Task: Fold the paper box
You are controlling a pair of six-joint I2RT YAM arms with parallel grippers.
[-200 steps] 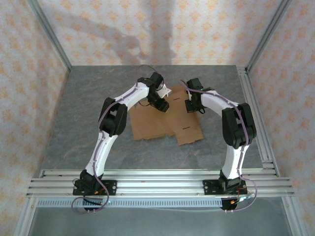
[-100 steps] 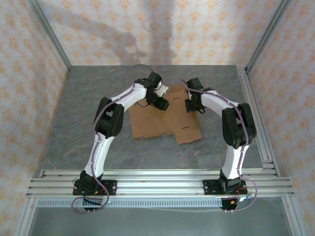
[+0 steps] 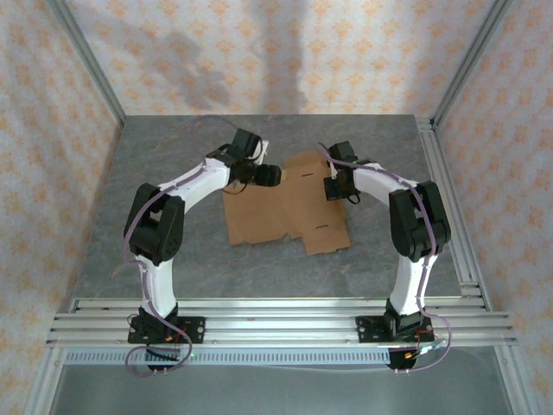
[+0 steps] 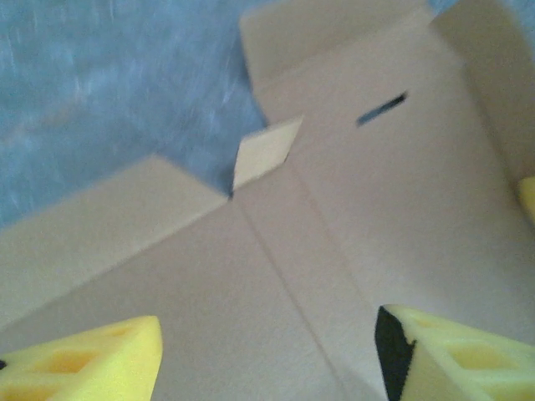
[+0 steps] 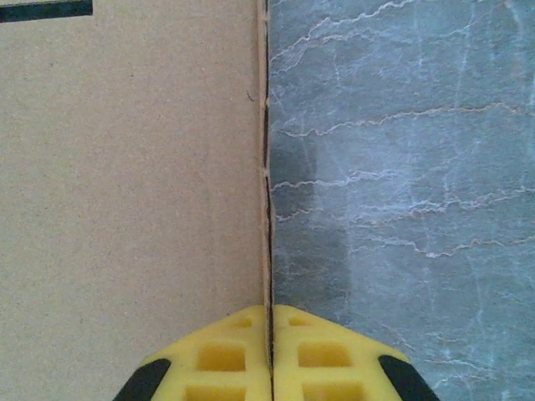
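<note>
**Left arm swings wide, tool open over the flat paper box**

Swinging outward since a second ago, the left arm [image 3: 160,229] now has its elbow far over on the left side of the desk [image 3: 164,164]. The left tool [image 3: 266,174] has risen and shifted slightly left, still near the far edge of the paper box [image 3: 285,212]. The right arm [image 3: 415,225] looks to be where it was.

The paper box is a flat, unfolded sheet of plain brown cardboard. It lies on the grey marbled desk between the two arms, about midway across.

Seen from the left wrist, the left tool [image 4: 267,334] stands open. Its yellow fingers [image 4: 84,363] are set well apart with nothing between them, and the cardboard lies below. A small flap [image 4: 263,153] stands up from the sheet at an inner corner, just beside bare desk. A narrow slot [image 4: 381,109] is cut in the panel beyond it. That view is a little blurred.

The right tool [image 3: 333,188] sits at the right edge of the box. From the right wrist, the right tool [image 5: 272,313] is pressed fully together. The seam between its fingers lines up with the cardboard's straight edge, with the sheet on one side and the desk on the other. I cannot tell whether that edge is pinched between the fingers or the closed tips merely rest at it.
</note>
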